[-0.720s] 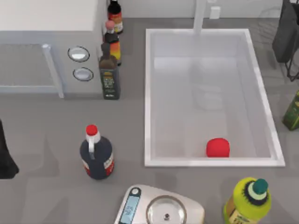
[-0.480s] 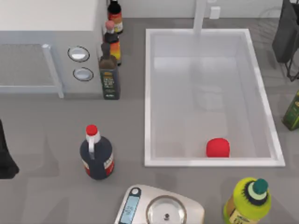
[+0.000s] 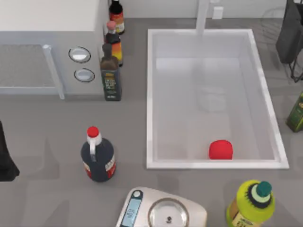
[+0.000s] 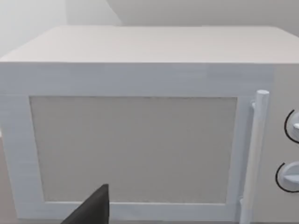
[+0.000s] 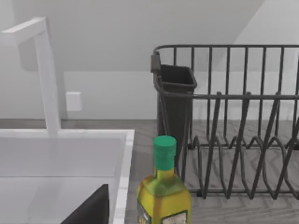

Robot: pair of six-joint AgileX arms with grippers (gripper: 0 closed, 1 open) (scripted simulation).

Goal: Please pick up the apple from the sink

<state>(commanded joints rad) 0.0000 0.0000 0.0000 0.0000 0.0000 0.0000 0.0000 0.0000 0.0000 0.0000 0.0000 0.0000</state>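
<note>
The apple (image 3: pixel 220 149) is small and bright red. It lies inside the sink (image 3: pixel 150 94), on the pale floor near the front wall and right of centre. The white faucet (image 3: pixel 202 16) stands at the sink's back rim, and the faucet (image 5: pixel 46 74) also shows beside the sink's rim (image 5: pixel 122 186) in the right wrist view. My left arm (image 3: pixel 4 156) is parked at the table's left edge, far from the sink. A dark piece of my left gripper (image 4: pixel 93 210) points at the grey box. A dark piece of my right gripper (image 5: pixel 91 210) shows in front of the sink's right side in the right wrist view.
A grey box with two dials (image 3: pixel 80 64) stands back left, with three bottles (image 3: pixel 111 71) beside it. A dark red-capped bottle (image 3: pixel 97 158), a scale (image 3: pixel 163 213) and a yellow-green bottle (image 3: pixel 251 203) stand along the front. An oil bottle (image 5: pixel 163 196) and a dark dish rack (image 5: pixel 233 130) stand right of the sink.
</note>
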